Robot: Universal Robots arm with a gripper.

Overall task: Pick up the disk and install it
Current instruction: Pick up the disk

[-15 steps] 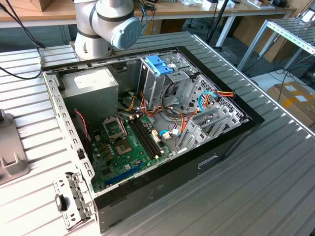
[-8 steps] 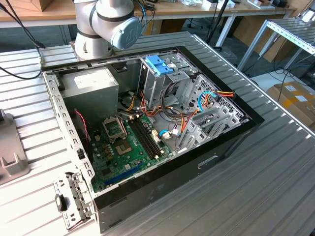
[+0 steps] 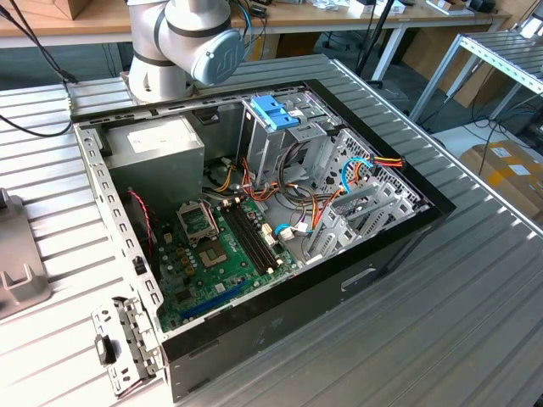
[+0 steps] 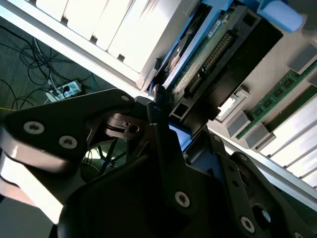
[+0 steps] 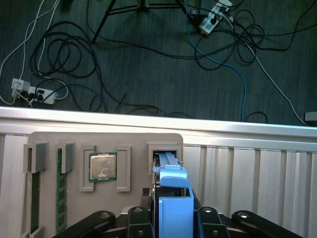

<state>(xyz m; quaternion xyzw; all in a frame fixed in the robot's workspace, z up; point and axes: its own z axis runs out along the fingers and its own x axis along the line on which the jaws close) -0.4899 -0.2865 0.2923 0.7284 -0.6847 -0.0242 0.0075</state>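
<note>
**Disk:** flat dark grey hard drive with blue plastic rails. It stands on edge in a slot of a pale grey plastic fixture plate, seated and not lifted. In the second wrist view the disk shows its green circuit-board edge and a row of connector pins

**End effector:** black, two-fingered, seen in both wrist views. It is closed in on the disk from both sides, with the black fingers against the blue rail and no gap visible

**Other fixture contents:** a square silver-topped processor chip lies in the recess beside the disk's slot. A green memory strip sits in a narrow slot beyond the chip

**Table:** ribbed aluminium table carrying the fixture plate. In the exterior view the table also carries an open black computer case at centre frame

**Case interior:**
- green motherboard, lower centre
- grey metal box with white sticker, upper left
- upright metal cage with blue plastic top, upper centre

**Arm:** grey robot arm, top centre of the exterior view

**Floor:** dark carpet floor beyond the table edge, strewn with loose cables and a white power strip
</note>
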